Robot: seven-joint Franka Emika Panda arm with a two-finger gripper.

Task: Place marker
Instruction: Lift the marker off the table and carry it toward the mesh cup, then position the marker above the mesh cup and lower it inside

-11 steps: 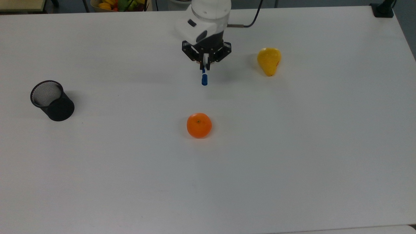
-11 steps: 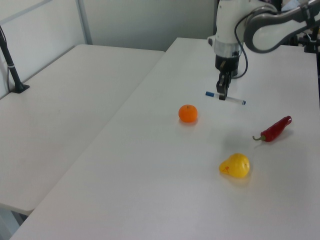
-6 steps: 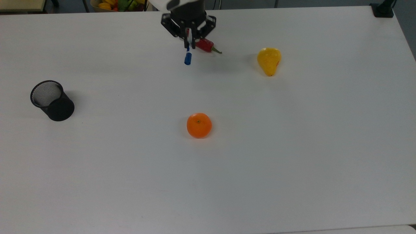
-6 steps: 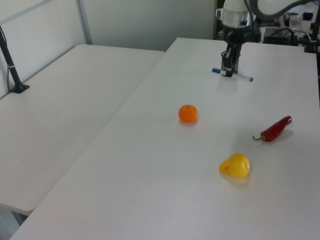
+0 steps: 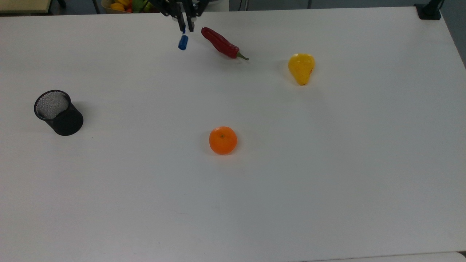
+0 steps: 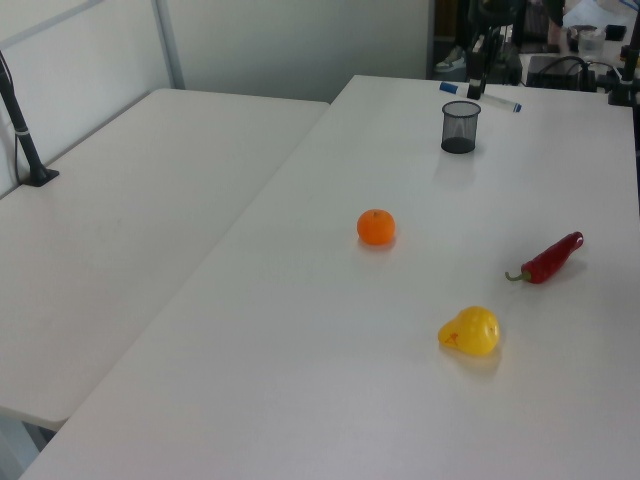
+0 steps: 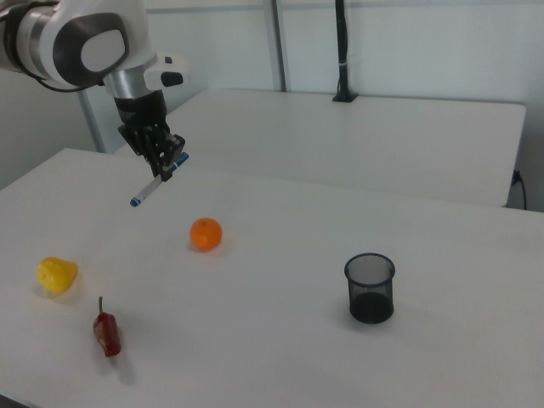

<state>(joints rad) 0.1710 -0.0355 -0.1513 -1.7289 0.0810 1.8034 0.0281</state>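
Note:
High above the white table (image 5: pixel 327 174), my gripper (image 5: pixel 185 22) is shut on the marker (image 5: pixel 183 42). In the top view the marker's blue cap pokes out below the fingers, at the top edge left of the red chilli (image 5: pixel 220 43). The right view has the gripper (image 7: pixel 167 165) holding the marker (image 7: pixel 146 194) tilted, one end dipping to the lower left, well above the table. In the left view the marker (image 6: pixel 497 100) lies about level in the gripper (image 6: pixel 478 82), just above the black mesh cup (image 6: pixel 460 127).
An orange (image 5: pixel 222 140) sits mid-table and a yellow pear (image 5: pixel 301 68) to the top view's right. The black mesh cup (image 5: pixel 58 112) stands upright at the top view's left. A fruit basket (image 5: pixel 133 5) is behind the table's far edge.
The gripper has carried the marker upward and toward the top view's upper left, away from the table's middle. The red chilli it covered now shows fully.

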